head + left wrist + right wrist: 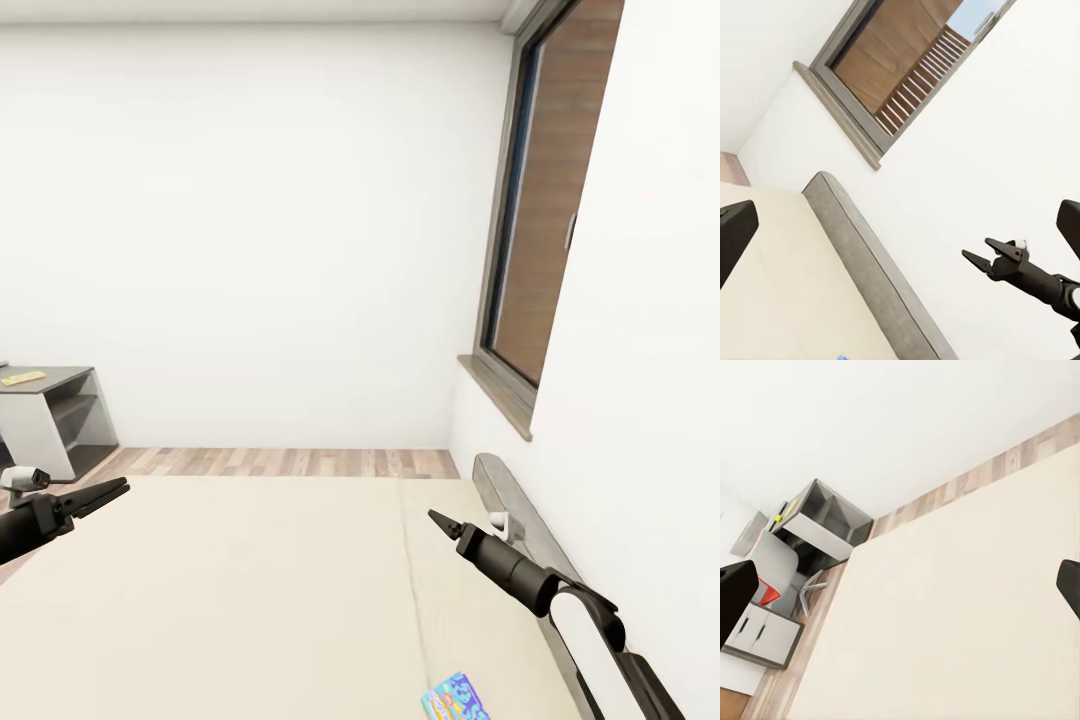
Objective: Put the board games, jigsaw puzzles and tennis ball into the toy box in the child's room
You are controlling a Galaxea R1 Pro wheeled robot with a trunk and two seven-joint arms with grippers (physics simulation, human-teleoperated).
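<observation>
White walls and a wood-framed window enclose the bed, its bare beige mattress spread beneath both arms. The dark grey side unit stands beyond the left gripper, which is wide open. The right gripper is parted in an open V. Behind it (nearer the robot) lies a blue board game.

bed near, centre | board game on bed, near right edge | side unit far left, puzzle on top | window right, above headboard
</observation>
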